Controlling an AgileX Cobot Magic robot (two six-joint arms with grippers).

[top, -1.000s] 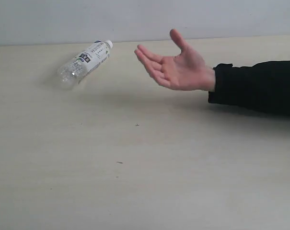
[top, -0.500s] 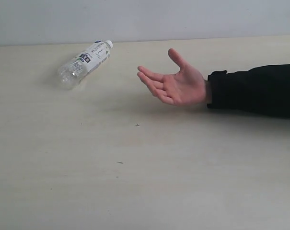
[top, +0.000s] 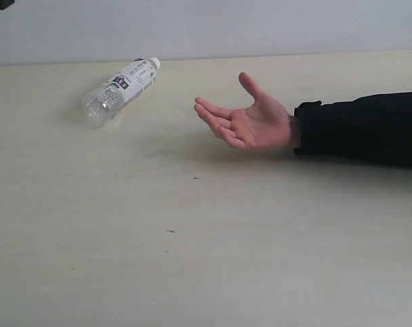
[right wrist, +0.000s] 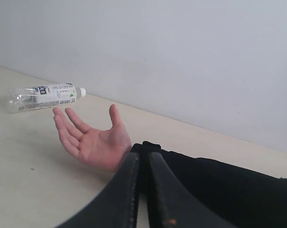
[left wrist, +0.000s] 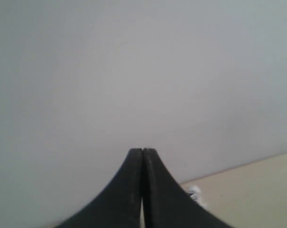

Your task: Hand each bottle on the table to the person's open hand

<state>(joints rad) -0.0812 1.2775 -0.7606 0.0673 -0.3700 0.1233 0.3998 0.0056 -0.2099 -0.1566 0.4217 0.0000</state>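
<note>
While the bottle [top: 120, 92] lies apart — right gripper [right wrist: 142, 164] in front of sleeve

Bottle [top: 120, 92] left of open hand [top: 250, 122]

One clear, white-capped bottle [top: 119, 91] lies on its side on the pale table [top: 192, 259], apparently empty, well beyond the fingertips of the person's open, palm-up hand [top: 250, 122].
</note>
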